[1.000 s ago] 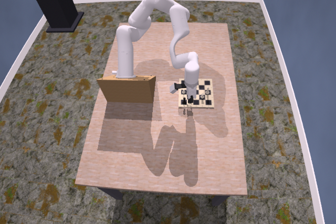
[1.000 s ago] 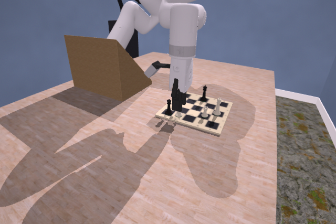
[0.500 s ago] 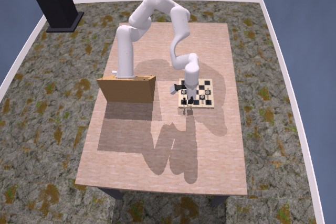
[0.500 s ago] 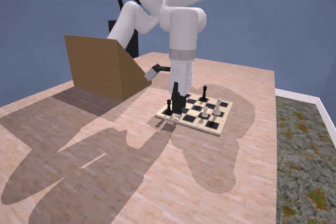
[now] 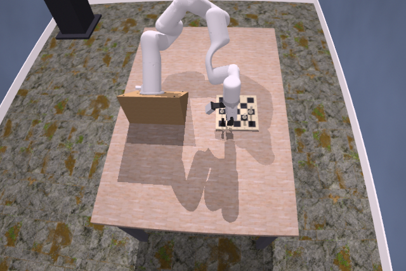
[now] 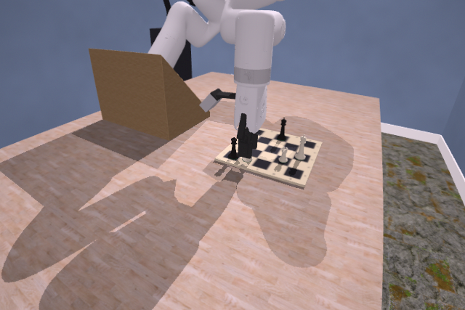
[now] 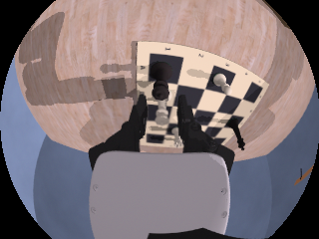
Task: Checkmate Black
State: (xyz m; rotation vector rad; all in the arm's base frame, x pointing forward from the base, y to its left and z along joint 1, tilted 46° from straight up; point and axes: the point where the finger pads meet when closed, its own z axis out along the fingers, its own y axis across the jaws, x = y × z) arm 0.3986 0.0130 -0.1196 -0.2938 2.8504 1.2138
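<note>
Down at the near left corner of the chessboard point(image 6: 304, 182), the gripper point(image 6: 245, 155) hangs straight down, fingers parted and straddling a white piece point(image 7: 161, 116). They stand either side of it, not clamped. That piece stands upright, long axis vertical; its type can't be made out. Just left sits a black piece point(image 6: 233, 147). Further right, a white pawn point(image 6: 283, 155) and a taller white piece point(image 6: 300, 147), both upright. At the far side, the black king point(image 6: 282, 128).

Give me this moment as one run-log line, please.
phase: pre-grasp | gripper: open, low at chessboard corner | between fingers: white piece, not clamped | beside: black piece, upright
</note>
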